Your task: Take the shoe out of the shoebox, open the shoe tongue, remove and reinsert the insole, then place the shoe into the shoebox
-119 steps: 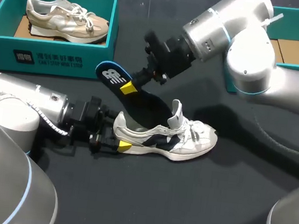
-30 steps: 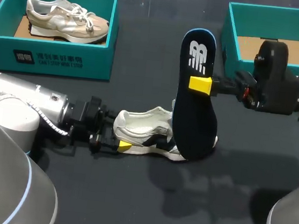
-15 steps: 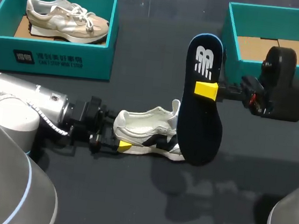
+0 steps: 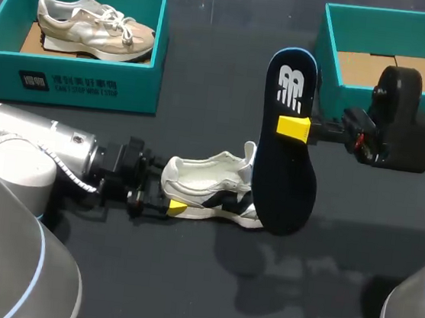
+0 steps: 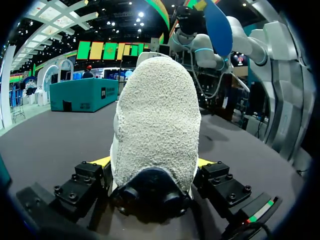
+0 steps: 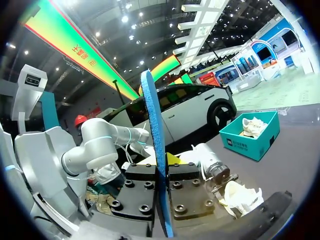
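A white and navy shoe (image 4: 209, 191) lies on its sole on the dark table, tongue raised. My left gripper (image 4: 168, 198) holds its heel from both sides; in the left wrist view the grey heel (image 5: 156, 130) fills the gap between the yellow tips (image 5: 205, 162). My right gripper (image 4: 299, 127) is shut on a dark navy insole (image 4: 283, 178) with a blue rim. The insole hangs upright in the air above the shoe's toe, heel end up. Seen edge-on in the right wrist view, the insole (image 6: 152, 145) stands clamped between the fingers.
A teal shoebox (image 4: 75, 82) at the back left holds a beige shoe (image 4: 93, 26). A second teal shoebox (image 4: 398, 14) stands at the back right behind my right arm, showing only its cardboard floor.
The insole, half inside the shoe four seconds ago, now hangs clear of it. Over the last second the right gripper drifted slightly right with it, then stopped. The left arm stayed put.
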